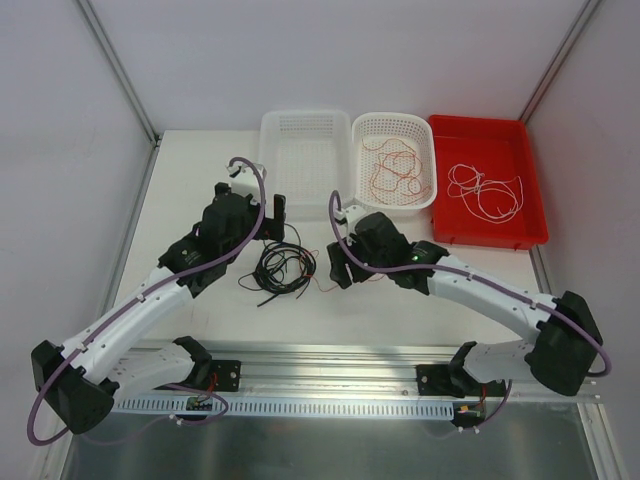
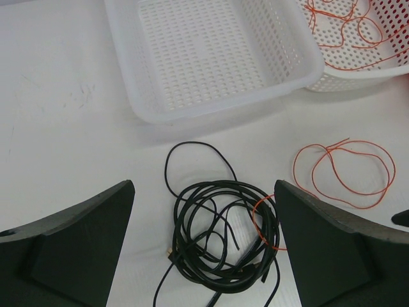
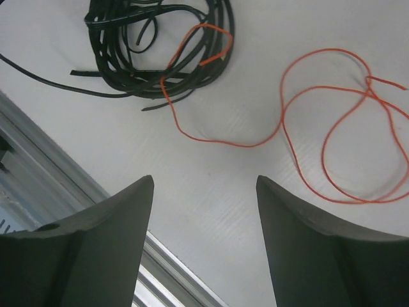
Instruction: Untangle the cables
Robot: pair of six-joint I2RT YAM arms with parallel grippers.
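Both stand open and empty: the left end effector (image 2: 203,184) hangs over the black cable bundle (image 1: 283,270) mid-table (image 1: 200,200), and the right end effector (image 3: 204,179) is just right of it, over an orange cable (image 3: 223,145) whose end loops into that bundle. At the far edge, more orange cables (image 1: 398,172) lie in a white basket (image 1: 395,118) and white cables (image 1: 485,190) in a red tray (image 1: 487,122).

We see our right gripper (image 3: 204,185) at 6 o'clock, its jaws spread apart with only bare white counter (image 3: 268,38) between them. A black cable bundle (image 3: 118,78) lies coiled at 11 o'clock. An orange cable (image 3: 223,144) threads through the bundle's edge and runs out into loose loops at 3 o'clock, and a metal rail (image 3: 38,166) crosses at 8 o'clock.
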